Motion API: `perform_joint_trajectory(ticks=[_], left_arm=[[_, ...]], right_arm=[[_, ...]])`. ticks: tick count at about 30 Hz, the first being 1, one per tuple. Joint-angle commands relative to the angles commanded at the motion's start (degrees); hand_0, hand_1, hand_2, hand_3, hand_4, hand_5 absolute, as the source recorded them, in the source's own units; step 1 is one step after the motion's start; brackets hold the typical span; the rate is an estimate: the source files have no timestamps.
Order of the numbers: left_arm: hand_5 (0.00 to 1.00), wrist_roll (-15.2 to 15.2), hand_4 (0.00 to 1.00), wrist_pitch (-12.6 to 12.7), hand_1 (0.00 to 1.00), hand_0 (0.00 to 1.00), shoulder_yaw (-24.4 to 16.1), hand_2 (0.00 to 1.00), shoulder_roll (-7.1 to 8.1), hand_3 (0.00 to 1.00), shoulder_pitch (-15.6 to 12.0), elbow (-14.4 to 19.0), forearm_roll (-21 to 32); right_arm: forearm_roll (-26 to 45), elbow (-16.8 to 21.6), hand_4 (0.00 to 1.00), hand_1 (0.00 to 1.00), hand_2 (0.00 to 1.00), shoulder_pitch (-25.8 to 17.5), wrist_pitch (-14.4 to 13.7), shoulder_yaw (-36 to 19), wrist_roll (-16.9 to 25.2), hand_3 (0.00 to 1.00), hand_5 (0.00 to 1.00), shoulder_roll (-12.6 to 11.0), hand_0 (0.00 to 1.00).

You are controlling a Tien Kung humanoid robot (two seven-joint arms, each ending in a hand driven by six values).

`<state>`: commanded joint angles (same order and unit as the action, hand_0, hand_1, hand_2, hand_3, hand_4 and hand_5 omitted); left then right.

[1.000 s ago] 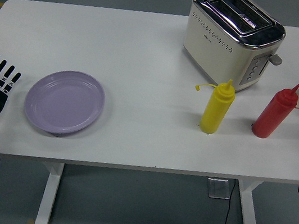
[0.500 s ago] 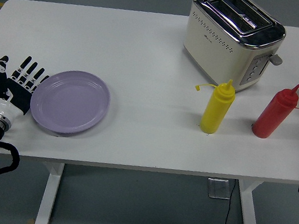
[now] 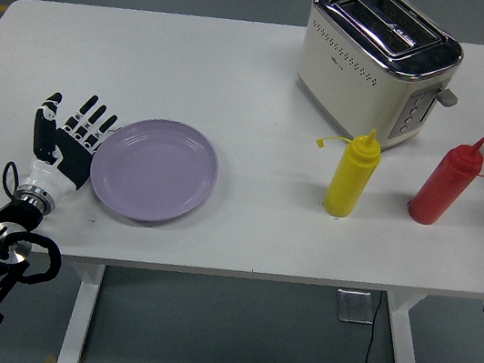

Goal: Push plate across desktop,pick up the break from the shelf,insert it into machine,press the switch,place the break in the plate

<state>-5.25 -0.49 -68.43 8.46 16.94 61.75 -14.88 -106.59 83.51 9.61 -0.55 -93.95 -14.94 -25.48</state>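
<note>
One step only is under way: the left hand (image 3: 71, 142), fingers spread and gripping nothing, touches the round lilac plate (image 3: 154, 168) at its nine o'clock edge; bread, toaster and switch remain untouched.

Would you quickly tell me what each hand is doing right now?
Left hand: open, fingers spread, against the purple plate's left rim, holding nothing.
Right hand: not in view.
</note>
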Motion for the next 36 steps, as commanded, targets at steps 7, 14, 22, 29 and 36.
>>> perform_joint_trajectory(ticks=[7,14,22,29,36], left_arm=[[0.998,-0.01,0.661,-0.14,0.886,0.841,2.82,0.944,-0.81,0.816,0.95,-0.20,0.68],[0.998,-0.06,0.660,-0.29,0.885,0.841,6.11,0.944,-1.99,0.817,2.33,-0.43,1.43],[0.998,-0.14,0.658,-0.28,0.885,0.841,7.74,0.944,-3.05,0.817,3.70,-0.83,1.85],[0.998,-0.17,0.659,-0.23,0.885,0.841,8.66,0.944,-3.47,0.817,4.62,-1.00,2.11],[0.998,-0.19,0.658,-0.27,0.885,0.841,10.72,0.944,-3.89,0.817,5.87,-1.58,2.81]], right_arm=[[-1.54,-2.06,0.757,0.843,0.858,1.81,1.60,3.03,-0.76,0.854,0.331,-0.79,0.897],[-2.20,-4.41,0.771,0.841,0.856,4.06,2.60,6.32,-1.18,0.856,0.318,-1.38,0.888],[-4.58,-7.75,0.781,0.824,0.835,7.27,1.96,10.11,-1.69,0.830,0.304,-1.49,0.862],[-8.81,-11.30,0.777,0.776,0.785,10.83,1.86,13.52,-2.02,0.784,0.299,-1.32,0.804],[-11.94,-13.75,0.758,0.714,0.711,12.99,2.36,15.47,-2.58,0.751,0.279,-1.24,0.713]])
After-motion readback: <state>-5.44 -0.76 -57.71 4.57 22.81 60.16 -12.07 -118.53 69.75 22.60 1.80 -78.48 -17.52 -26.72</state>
